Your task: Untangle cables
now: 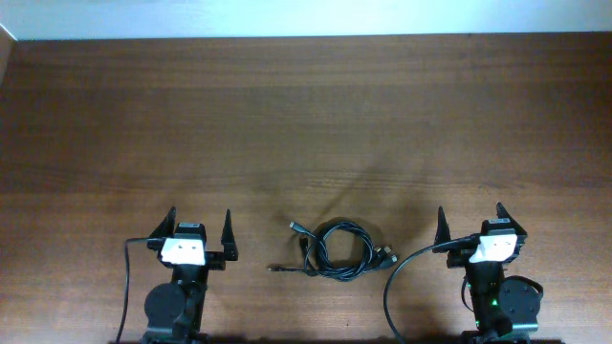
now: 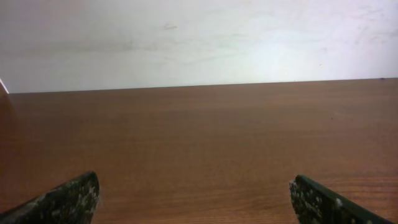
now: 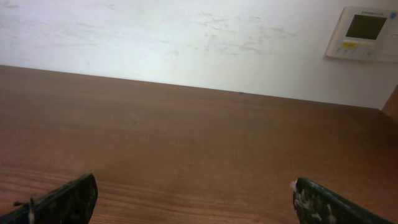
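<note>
black speckled fingers (image 2: 68, 198) of the left claw (image 2: 193, 180) sit in the bottom corners of its wrist view, spread wide, with only brown wood showing between them. the right claw (image 3: 193, 182) looks the same in its own view: both fingers (image 3: 323, 202) stand far apart and grip nothing

from overhead, the left claw (image 1: 200, 218) is at the near edge of the worktop (image 1: 306, 115), left of centre, with its tips pointing toward the far side. the right claw (image 1: 470, 212) mirrors it to the right of centre. each claw has a white block behind its fingers and a dark round base below it. a thick black wire (image 1: 129, 277) curves down beside the left arm, and a longer one (image 1: 400, 272) loops out from the right arm

the cables (image 1: 339, 250) lie flat on the wood between the two claws, near the front edge and a little closer to the right one, touching neither. they form a loose, roughly round coil of thin black strands lying over one another. one plug end (image 1: 296, 226) pokes out at the upper left of the coil, another (image 1: 274, 268) trails off at the lower left, and a small cluster of plugs (image 1: 384, 254) sits on the right side

beyond the coil is a wide stretch of dark reddish-brown grained wood, running back to a pale wall (image 2: 186, 37). in the right wrist view, a white control panel (image 3: 364, 34) with a small screen hangs on that wall at the upper right
</note>
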Controlling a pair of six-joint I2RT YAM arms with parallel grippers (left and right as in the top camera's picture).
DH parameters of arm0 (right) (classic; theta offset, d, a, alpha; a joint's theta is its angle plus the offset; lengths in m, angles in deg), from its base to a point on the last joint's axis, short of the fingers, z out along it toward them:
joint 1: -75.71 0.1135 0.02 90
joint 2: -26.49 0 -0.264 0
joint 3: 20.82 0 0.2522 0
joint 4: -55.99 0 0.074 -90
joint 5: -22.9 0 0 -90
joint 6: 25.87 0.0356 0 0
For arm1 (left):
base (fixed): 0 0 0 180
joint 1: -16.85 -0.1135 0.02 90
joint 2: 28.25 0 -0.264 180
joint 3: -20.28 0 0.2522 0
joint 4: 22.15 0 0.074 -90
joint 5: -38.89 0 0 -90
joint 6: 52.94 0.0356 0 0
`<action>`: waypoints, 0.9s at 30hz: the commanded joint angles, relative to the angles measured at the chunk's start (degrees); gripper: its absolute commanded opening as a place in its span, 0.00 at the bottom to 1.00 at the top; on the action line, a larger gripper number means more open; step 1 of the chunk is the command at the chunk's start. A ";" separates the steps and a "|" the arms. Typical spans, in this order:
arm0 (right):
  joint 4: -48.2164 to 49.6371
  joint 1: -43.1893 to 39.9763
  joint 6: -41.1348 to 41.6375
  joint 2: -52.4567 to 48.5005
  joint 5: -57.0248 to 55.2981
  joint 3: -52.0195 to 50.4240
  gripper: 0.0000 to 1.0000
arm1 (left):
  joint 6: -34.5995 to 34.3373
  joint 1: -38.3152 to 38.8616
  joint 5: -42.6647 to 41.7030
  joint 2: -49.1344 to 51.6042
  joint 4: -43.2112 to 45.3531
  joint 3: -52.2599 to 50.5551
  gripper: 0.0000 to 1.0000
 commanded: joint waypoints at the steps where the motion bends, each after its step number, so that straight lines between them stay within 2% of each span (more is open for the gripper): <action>1: -0.39 -0.52 -0.42 0.66 -0.74 -0.28 0.99 | 0.70 -0.24 -0.20 -0.15 -0.39 -0.07 0.99; 13: -0.42 -0.52 -0.42 0.66 -0.74 -0.28 0.99 | 0.61 -0.24 -0.70 -0.15 -0.46 -0.07 0.99; 18: -0.39 -0.52 -0.42 0.63 -0.74 -0.28 0.99 | 0.00 -0.24 -2.62 -0.15 -0.79 0.44 0.99; 23: -0.39 -0.52 -0.42 0.63 -0.74 -0.28 0.99 | 0.02 -0.24 -4.46 -0.15 -4.72 3.02 0.99; 27: -0.42 -0.52 -0.42 0.66 -0.74 -0.28 0.99 | 0.22 -0.24 -8.87 0.96 -5.73 4.39 0.99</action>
